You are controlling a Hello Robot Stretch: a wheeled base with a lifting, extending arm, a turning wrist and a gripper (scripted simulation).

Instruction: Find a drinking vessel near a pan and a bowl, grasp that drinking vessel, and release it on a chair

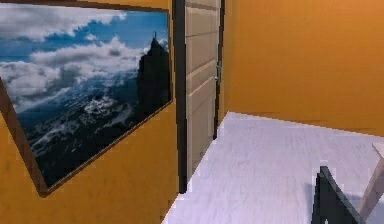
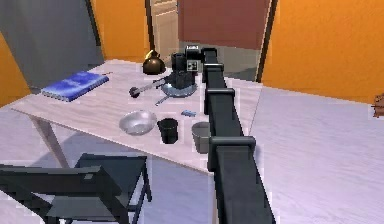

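On the pale table [image 2: 95, 110] a small black cup [image 2: 168, 130] stands next to a grey metal bowl [image 2: 138, 123]. A grey cup [image 2: 202, 137] stands just right of the black one, against the arm. Farther back lies a round grey pan [image 2: 180, 89] with a gripper finger [image 2: 138, 92] to its left. The dark arm bar [image 2: 232, 150] rises from the bottom edge over the table's right side. The gripper [image 2: 181, 68] is at its far end, above the pan area. I cannot tell whether it holds anything. A dark chair [image 2: 85, 185] stands at the table's near side.
A brown kettle [image 2: 152, 63] and a blue book [image 2: 75, 85] sit on the table's far part. Orange walls and a doorway [image 2: 215, 30] lie beyond. In the forward view, a framed mountain picture [image 1: 85, 85] hangs on an orange wall beside a door [image 1: 202, 70]. A dark chair back [image 1: 335, 205] shows low right.
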